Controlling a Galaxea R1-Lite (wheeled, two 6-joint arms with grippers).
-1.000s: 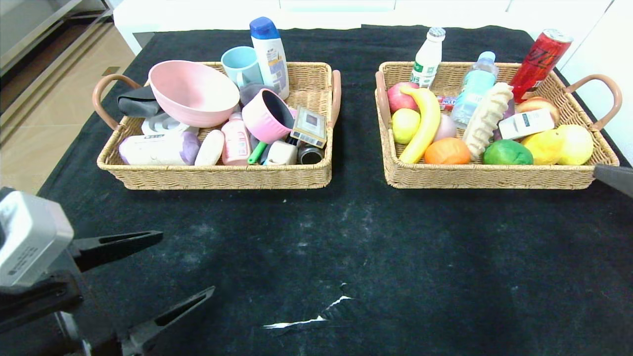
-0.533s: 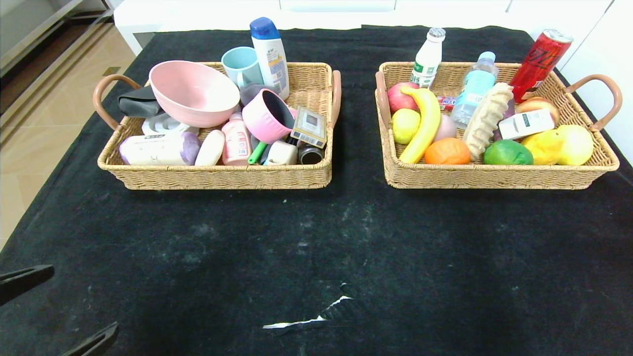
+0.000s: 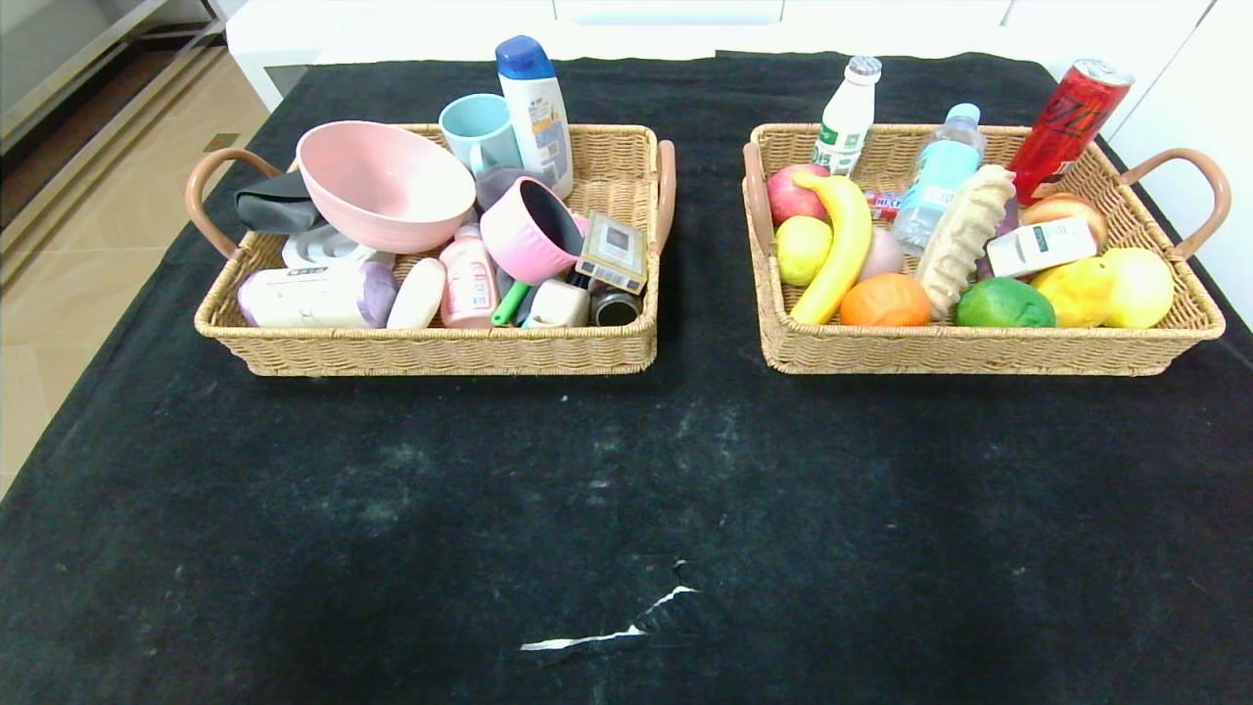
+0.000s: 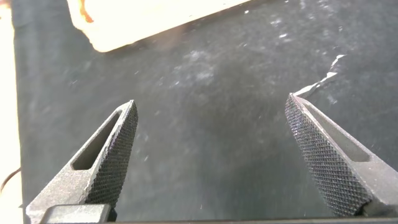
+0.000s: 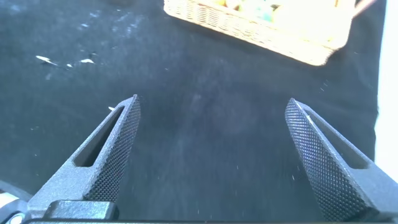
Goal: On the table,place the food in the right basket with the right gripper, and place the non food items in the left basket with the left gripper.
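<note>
I read the left pincer (image 4: 211,155), a black two-finger claw with tapered jaws, as released: its knurled fingers (image 4: 115,149) stand wide apart with only black cloth between them, nothing held. The right pincer (image 5: 211,155), its twin, is likewise spread and holds nothing, over bare cloth with a wicker tray well ahead of it. Neither arm shows in my head view.

The bench (image 3: 626,490) is a large top under black cloth with white scuffs.

The left tan woven wicker basket with brown loop handles (image 3: 440,348) holds the big pink bowl (image 3: 384,186), tilted at the far left. Along its near wall lie the grey roll with a purple end (image 3: 313,297), the plain white rounded bar (image 3: 416,292) just beside it, and the pink bottle with a white cap (image 3: 467,279).

The right matching wicker basket (image 3: 979,348) holds the round orange fruit (image 3: 885,301) against its near wall, beside a yellow banana (image 3: 834,245). The small white box with green print (image 3: 1040,245) lies farther right.
</note>
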